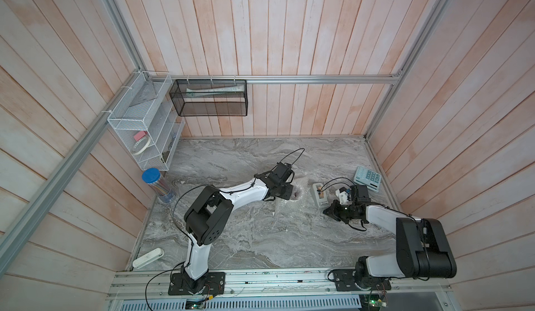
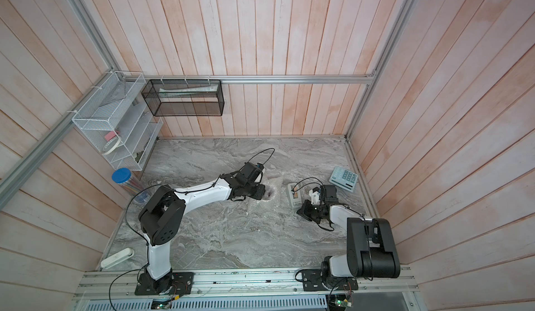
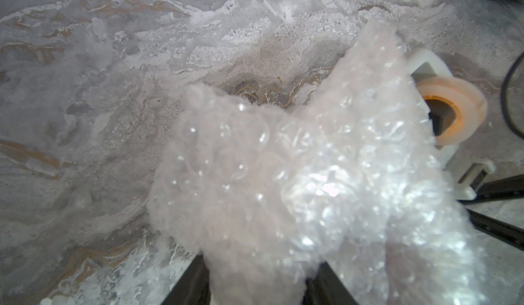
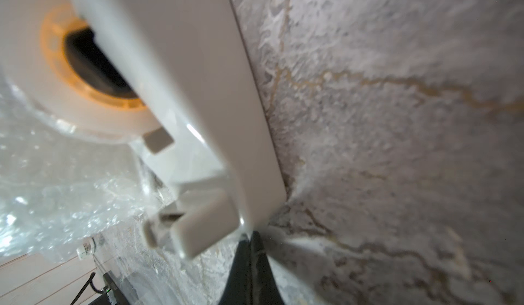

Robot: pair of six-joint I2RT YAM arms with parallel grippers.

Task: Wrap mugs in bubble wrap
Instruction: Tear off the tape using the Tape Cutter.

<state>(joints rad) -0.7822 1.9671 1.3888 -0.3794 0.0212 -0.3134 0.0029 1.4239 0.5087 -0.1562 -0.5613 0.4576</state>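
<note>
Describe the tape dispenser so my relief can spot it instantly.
On the marble table, find the pale green calculator by the right wall. Just beside it, at the tip of the right gripper, sits the tape dispenser, a small grey block. Unlike the crinkly bubble wrap nearby, it carries an orange-cored tape roll.

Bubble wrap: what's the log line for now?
left gripper: shut on bubble wrap | right gripper: shut, by tape dispenser

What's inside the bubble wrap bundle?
In both top views a dark reddish hollow, seemingly the mug, shows in a gap in the bubble wrap. Its outside and handle are covered; the left wrist view shows only wrap.
</note>
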